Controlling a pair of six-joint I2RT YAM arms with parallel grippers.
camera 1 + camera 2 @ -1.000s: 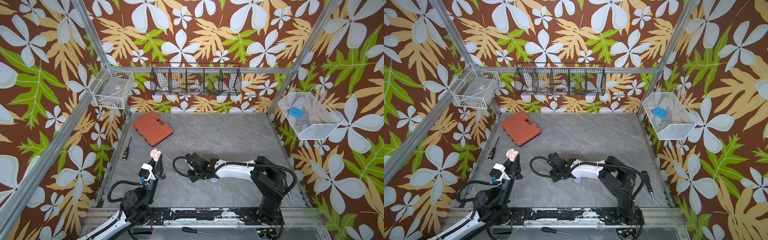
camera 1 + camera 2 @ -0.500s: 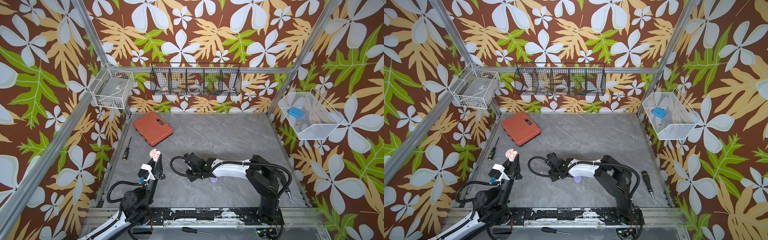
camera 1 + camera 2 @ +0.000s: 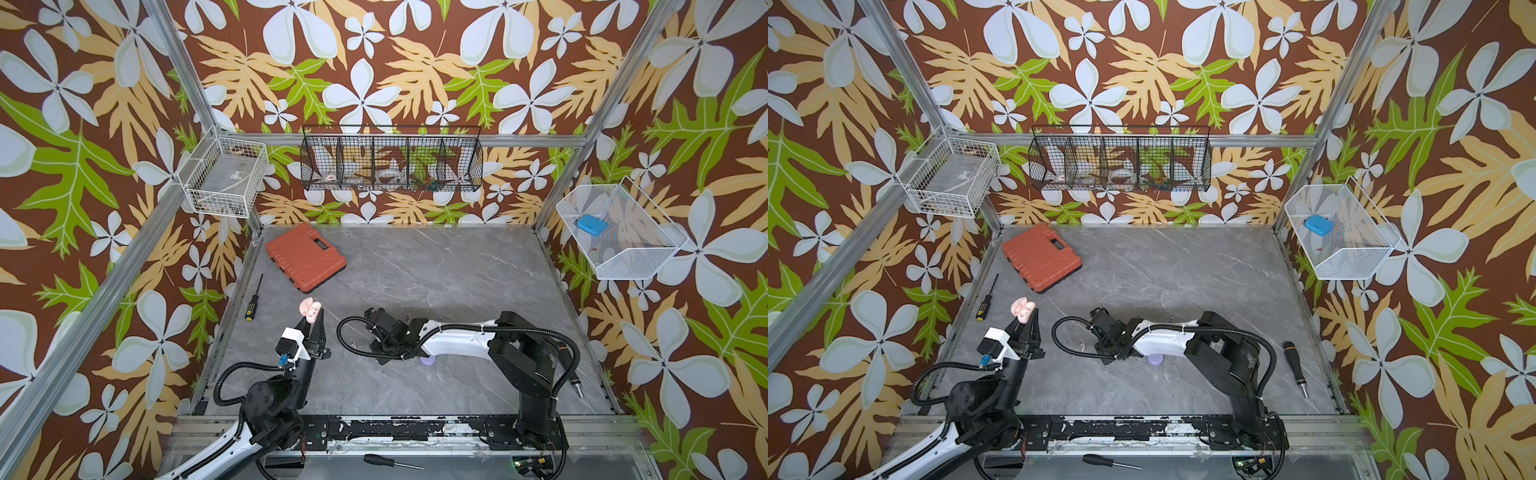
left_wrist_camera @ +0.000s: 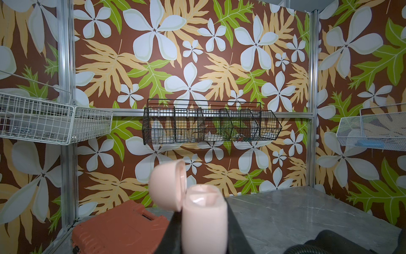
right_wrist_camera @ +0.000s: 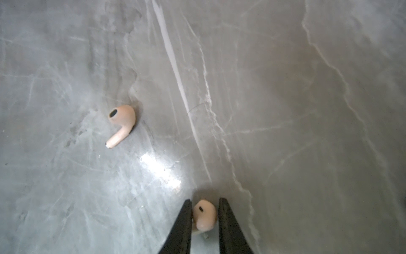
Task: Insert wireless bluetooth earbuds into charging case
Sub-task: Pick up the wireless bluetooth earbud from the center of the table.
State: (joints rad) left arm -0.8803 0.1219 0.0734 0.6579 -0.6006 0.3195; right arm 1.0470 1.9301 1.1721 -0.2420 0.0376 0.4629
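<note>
Pink earbud (image 5: 205, 214), not yet tight between the right fingers (image 5: 185, 224).

Brown wallpaper (image 3: 395, 62) patterned with white blossoms and green and tan leaves frames a grey, white-veined bench (image 3: 436, 270). Also shown: an orange-red tool case (image 3: 306, 262), a pale pink charging case (image 3: 310, 308), a pale pink earbud (image 5: 121, 123) with a black opening, a second pink earbud (image 5: 205, 216), a lavender case (image 3: 429, 360), a black right claw (image 5: 204, 201), a black wire basket (image 3: 390, 183), a white wire basket (image 3: 226, 183) and a blue block (image 3: 591, 224).
</note>
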